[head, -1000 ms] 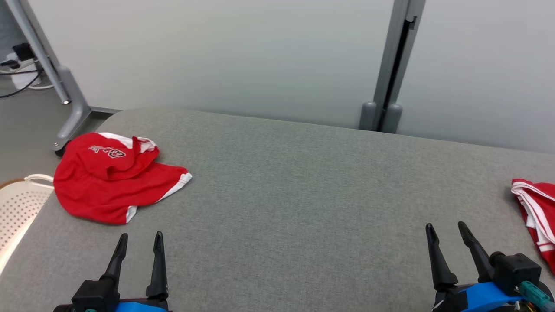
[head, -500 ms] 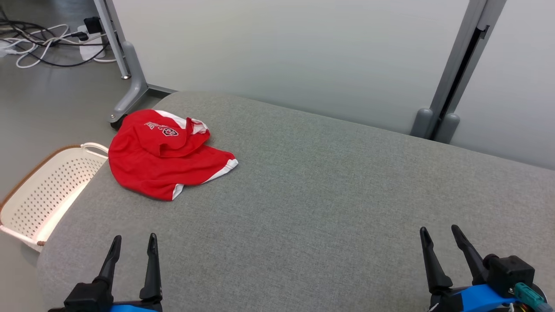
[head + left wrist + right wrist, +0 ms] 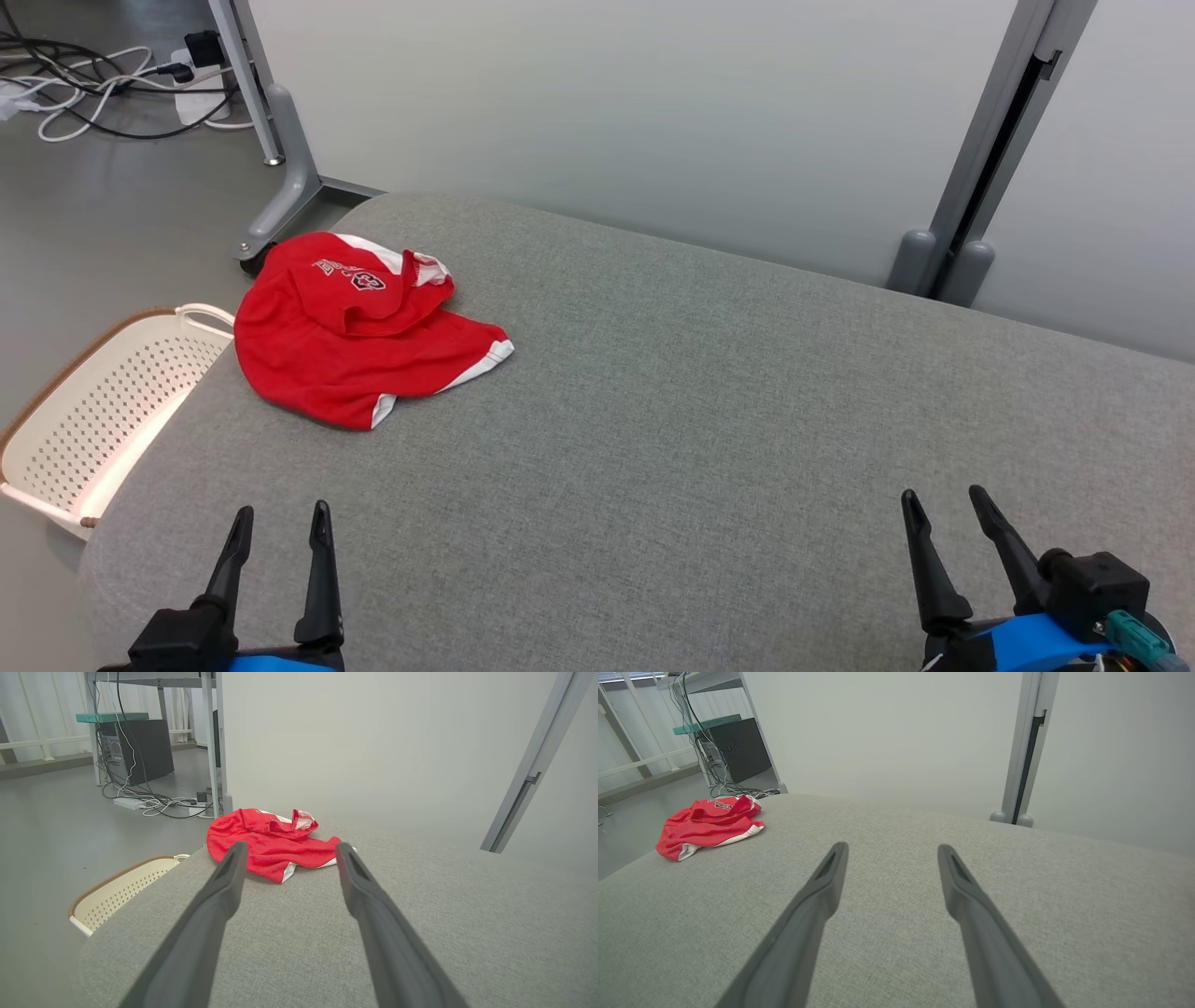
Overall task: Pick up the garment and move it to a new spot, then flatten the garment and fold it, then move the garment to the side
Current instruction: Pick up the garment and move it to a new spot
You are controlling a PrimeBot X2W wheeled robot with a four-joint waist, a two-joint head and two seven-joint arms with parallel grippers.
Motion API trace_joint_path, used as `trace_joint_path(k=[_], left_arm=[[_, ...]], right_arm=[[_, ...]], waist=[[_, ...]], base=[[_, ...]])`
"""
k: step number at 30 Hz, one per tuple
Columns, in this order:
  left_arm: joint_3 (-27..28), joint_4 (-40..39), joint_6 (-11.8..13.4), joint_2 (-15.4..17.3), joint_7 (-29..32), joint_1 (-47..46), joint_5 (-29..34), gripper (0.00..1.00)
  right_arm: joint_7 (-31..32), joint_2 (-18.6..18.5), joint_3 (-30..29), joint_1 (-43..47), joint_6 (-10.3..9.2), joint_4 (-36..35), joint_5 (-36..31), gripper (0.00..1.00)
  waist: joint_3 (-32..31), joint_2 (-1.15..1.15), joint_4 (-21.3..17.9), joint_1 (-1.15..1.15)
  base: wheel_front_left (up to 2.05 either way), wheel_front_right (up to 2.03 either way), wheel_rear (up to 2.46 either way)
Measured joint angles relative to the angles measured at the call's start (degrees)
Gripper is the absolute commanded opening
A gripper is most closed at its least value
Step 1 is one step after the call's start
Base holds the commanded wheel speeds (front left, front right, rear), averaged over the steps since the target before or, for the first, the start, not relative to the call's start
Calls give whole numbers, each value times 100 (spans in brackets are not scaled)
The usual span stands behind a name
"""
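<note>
Head view has been swung left over the last second; the whole frame shifted, so this is read as camera motion, not cloth motion. The red jersey, white-trimmed, is now framed upper left, crumpled in a heap on the grey bench near its left end, with a white perforated basket off that edge close by. Nothing has been lifted: pick-up is judged not begun, target only brought into view. The left tool, lower left, is spread wide, nothing held or touched, well apart from the jersey. The right tool, lower right, is likewise spread and empty. In the left wrist view the jersey is framed between that tool's fingers, so a left-arm reach is expected.
</note>
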Motion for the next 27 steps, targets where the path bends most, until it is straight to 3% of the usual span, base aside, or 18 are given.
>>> trace_joint_path(k=[9,14,20,27], left_arm=[[68,-183,58,51,46,-21,-60,100],[390,-583,108,310,189,-330,-186,100],[903,-746,140,866,827,-1249,-454,100],[1261,210,19,1171,1915,-2286,-1185,100]], right_arm=[[0,0,10,1,0,-87,1,100],[66,1,65,-39,0,-242,-38,100],[210,2,263,-279,0,-439,-169,100],[427,-21,598,-577,0,-700,-358,100]], waist=[[93,0,-13,0],[313,0,-53,0],[801,0,-208,1],[1537,0,-648,2]], base=[[0,0,0],[0,0,0],[0,0,0],[0,0,0]])
